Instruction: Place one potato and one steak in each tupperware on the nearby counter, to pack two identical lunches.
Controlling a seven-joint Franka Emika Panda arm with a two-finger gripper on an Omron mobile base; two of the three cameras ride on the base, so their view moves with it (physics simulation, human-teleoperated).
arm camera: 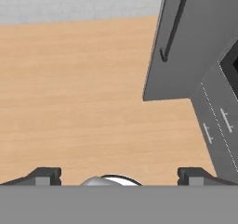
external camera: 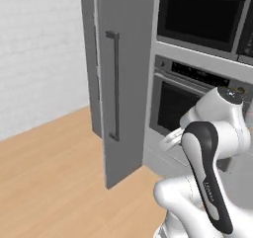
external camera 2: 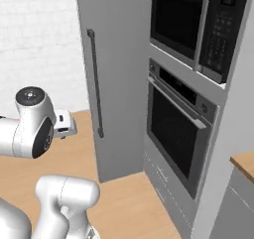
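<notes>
Gripper (arm camera: 118, 174) wide apart, empty, over bare wood floor (arm camera: 69, 93); fridge door (external camera: 121, 79) looks ajar, probably holds the food; approach squarely, clear the door edge

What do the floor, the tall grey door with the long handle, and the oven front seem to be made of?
The floor looks like light wood or laminate: warm tan, faint grain, matte. The tall grey door seems painted or metal panel, flat and uniform, with a dark metal-looking bar handle. The oven front appears to be brushed steel framing dark glass. All of it is rendered, so these are guesses.
</notes>
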